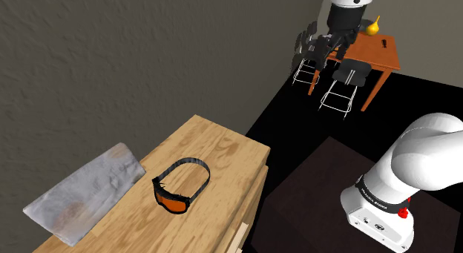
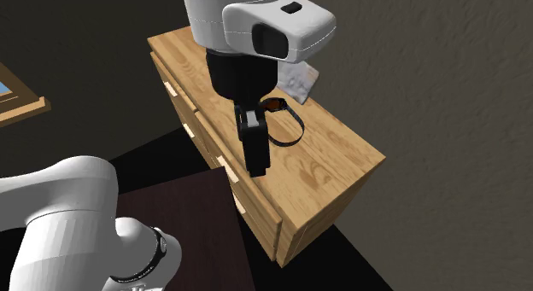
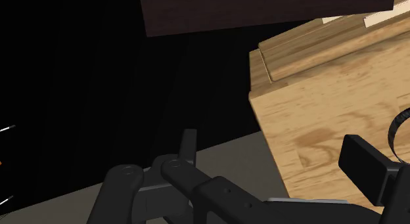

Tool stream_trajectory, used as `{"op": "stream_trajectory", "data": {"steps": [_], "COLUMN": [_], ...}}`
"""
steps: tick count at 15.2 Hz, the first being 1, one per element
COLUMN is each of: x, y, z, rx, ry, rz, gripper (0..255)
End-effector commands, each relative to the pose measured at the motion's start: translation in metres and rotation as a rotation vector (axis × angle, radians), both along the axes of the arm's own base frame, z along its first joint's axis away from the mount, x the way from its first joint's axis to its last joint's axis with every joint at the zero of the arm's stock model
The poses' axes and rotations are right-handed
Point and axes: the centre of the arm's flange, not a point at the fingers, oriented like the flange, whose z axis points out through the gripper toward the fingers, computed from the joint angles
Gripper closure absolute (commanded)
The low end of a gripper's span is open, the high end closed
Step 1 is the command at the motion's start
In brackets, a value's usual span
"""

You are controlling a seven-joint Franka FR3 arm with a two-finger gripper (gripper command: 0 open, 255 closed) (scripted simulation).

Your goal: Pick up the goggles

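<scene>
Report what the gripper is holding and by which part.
Nothing is held. The gripper is open, its fingers apart with nothing between them. It is well clear of the goggles, which lie on the wooden dresser.

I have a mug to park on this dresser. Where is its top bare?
The light wooden dresser top is bare at the end beyond the orange-lensed, black-strapped goggles, the end away from the crumpled grey cloth. A narrower bare strip runs along the drawer-side edge. The cloth's end is crowded, with only a slim gap between cloth and goggles.
</scene>
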Motion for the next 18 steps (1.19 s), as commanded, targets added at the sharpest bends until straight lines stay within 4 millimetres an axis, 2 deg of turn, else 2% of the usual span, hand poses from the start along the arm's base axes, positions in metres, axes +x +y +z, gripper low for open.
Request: {"op": "stream_trajectory", "data": {"steps": [1,18], "x": [0.000,0.073], "y": [0.000,0.110], "z": [0.000,-0.174], "rx": [0.000,0.067], "ry": [0.000,0.000], "rz": [0.000,-0.095], "gripper": [0,0]}}
